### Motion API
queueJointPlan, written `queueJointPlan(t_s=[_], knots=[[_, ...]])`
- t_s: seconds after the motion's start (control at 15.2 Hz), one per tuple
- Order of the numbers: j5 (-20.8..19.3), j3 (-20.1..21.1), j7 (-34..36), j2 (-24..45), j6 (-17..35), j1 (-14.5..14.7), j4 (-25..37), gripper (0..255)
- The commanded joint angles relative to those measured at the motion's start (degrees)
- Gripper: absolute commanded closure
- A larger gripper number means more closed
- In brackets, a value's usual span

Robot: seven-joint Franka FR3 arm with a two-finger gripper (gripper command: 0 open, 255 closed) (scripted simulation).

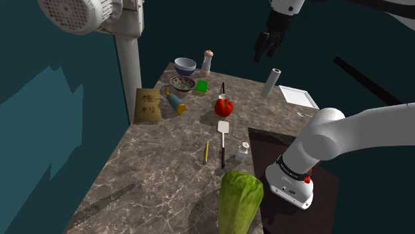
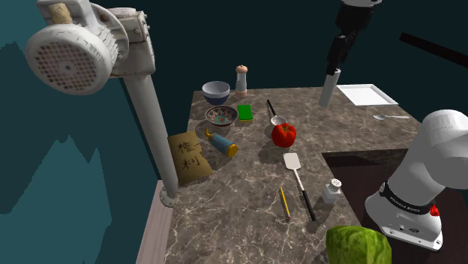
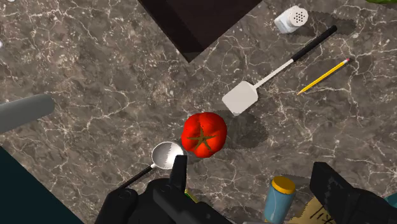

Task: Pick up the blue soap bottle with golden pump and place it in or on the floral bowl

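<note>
So here's where we're at: the gripper (image 1: 265, 53) hangs high over the bench (image 1: 153, 173), well apart from anything. In the wrist view the fingers (image 3: 179, 167) stand wide apart with nothing between them, so we're holding nothing.

The blue soap bottle (image 2: 222, 143) is lying on its side on the bench, just beside the floral bowl (image 2: 220, 115). It sits between the brown packet (image 2: 188, 157) and the tomato (image 2: 283, 134). From the wrist camera the tomato is dead ahead, and the bottle is off by one finger with a gold end facing us.

How will it handle? Our guess is a stiff, smooth shell that's fairly light and a bit slippery. Since it's round and lying down, it'll probably roll if one finger touches before the other. We'd take it across the middle of the blue body, with the fingers square to its long axis and closing evenly. We'd stay off the gold pump, since it's thin and may give under pressure, and a grab there would leave the body swinging.

The hop to the bowl is short. The packet is close on one side, though, so we'd come straight down. The bowl looks small next to the bottle, so we figure it'll rest across the rim rather than drop inside. We'd set it down gently, as the bowl may well tip or slide.
</note>
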Motion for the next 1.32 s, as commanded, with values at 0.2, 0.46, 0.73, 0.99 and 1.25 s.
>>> queueJointPlan(t_s=[0.2, 0.46, 0.73, 0.99, 1.25], knots=[[0.56, 0.41, 0.81, 4.74, 4.77, 0.4, -0.64, 0], [1.22, 0.97, 1.77, 11.76, 10.79, 0.9, -0.46, 0], [1.76, 1.52, 2.63, 19.41, 16.28, 1.39, 0.91, 0], [2.18, 2.07, 3.4, 27.52, 21.06, 1.84, 3.47, 0], [2.46, 2.62, 4.1, 35.93, 25.0, 2.26, 7.17, 0]])
